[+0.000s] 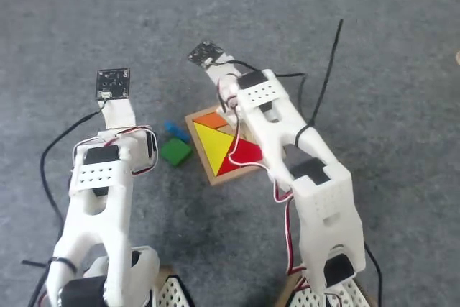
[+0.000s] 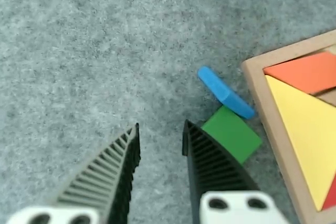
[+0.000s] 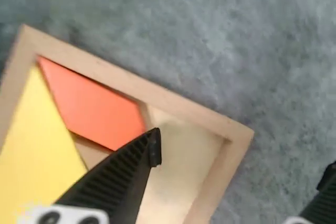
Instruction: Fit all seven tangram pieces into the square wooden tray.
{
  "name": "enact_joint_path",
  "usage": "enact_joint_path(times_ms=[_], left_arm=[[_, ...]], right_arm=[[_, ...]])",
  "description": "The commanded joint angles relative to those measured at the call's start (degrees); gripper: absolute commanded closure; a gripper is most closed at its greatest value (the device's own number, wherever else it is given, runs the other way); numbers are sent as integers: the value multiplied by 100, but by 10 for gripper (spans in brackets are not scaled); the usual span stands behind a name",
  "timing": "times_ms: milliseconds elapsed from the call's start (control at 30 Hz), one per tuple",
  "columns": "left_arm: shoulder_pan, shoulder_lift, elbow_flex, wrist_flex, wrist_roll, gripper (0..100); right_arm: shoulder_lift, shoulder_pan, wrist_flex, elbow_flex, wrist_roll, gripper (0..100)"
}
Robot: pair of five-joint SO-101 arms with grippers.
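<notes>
My left gripper (image 2: 160,127) hangs with fingers apart; the green wooden square (image 2: 231,132) lies just right of it, with the blue wooden piece (image 2: 226,93) just beyond. My right gripper (image 3: 241,153), spread wide, hangs over the square wooden tray (image 2: 257,85), which holds 3 pieces: the orange piece (image 2: 307,72), the yellow triangle (image 2: 310,129) and the red triangle (image 1: 244,154).

Nine o'clock of the tray (image 1: 203,157): blue piece (image 1: 175,130), green piece (image 1: 175,152) — the right arm (image 1: 280,127) overhangs three o'clock.

Grey felt table (image 1: 402,70) with wooden tray (image 2: 276,129), blue piece (image 2: 226,93), green piece (image 2: 231,132)
</notes>
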State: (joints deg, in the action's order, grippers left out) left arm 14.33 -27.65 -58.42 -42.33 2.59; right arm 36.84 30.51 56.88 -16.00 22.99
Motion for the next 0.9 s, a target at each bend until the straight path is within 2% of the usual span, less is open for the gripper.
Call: enact_joint_path(times_ms=[0, 433, 700, 867], left_arm=[[-26, -9, 40, 114, -70, 866], [-35, -9, 40, 114, -70, 866], [-35, -9, 40, 105, -70, 866], [-35, -9, 40, 114, -70, 866]], right_arm=[[-84, 251, 207, -114, -79, 530], [-110, -637, 1147, -70, -273, 531], [-163, -690, 1042, 352, -70, 531], [-171, -1077, 1174, 369, -70, 531]])
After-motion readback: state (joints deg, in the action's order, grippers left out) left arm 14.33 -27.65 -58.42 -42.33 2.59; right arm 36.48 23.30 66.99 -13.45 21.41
